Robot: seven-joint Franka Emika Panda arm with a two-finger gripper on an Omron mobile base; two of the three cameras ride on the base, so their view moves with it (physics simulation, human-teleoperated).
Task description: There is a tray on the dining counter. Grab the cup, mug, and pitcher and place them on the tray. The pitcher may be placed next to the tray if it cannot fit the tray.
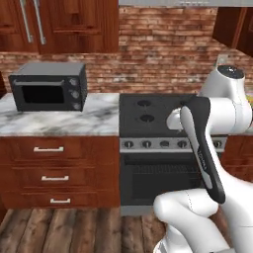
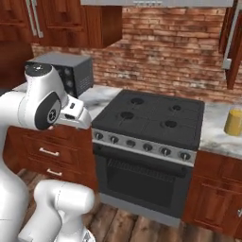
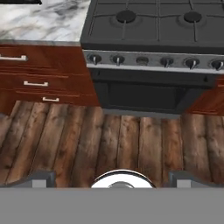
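Nearest is the claw, its two dark fingertips standing far apart at the bottom of the hand view with nothing between them, spread wide over the wooden plank floor. The white arm is folded up close to the base, its upper link bent back above the floor in front of the appliances. Beyond the floor stands a black stove with a glass oven door and a row of knobs along its front, four burners on top. To the left of the stove run reddish wood drawers with pale bar handles, under a grey-white marble tabletop. On that tabletop, toward the far left, sits a dark grey microwave, against the brick wall. To the right of the stove, on the marble tabletop there, stands the pitcher, a cylinder showing orange-yellow, upright and well apart from the arm; its top is hard to make out. Wood wall cabinets hang above the microwave at the far side.
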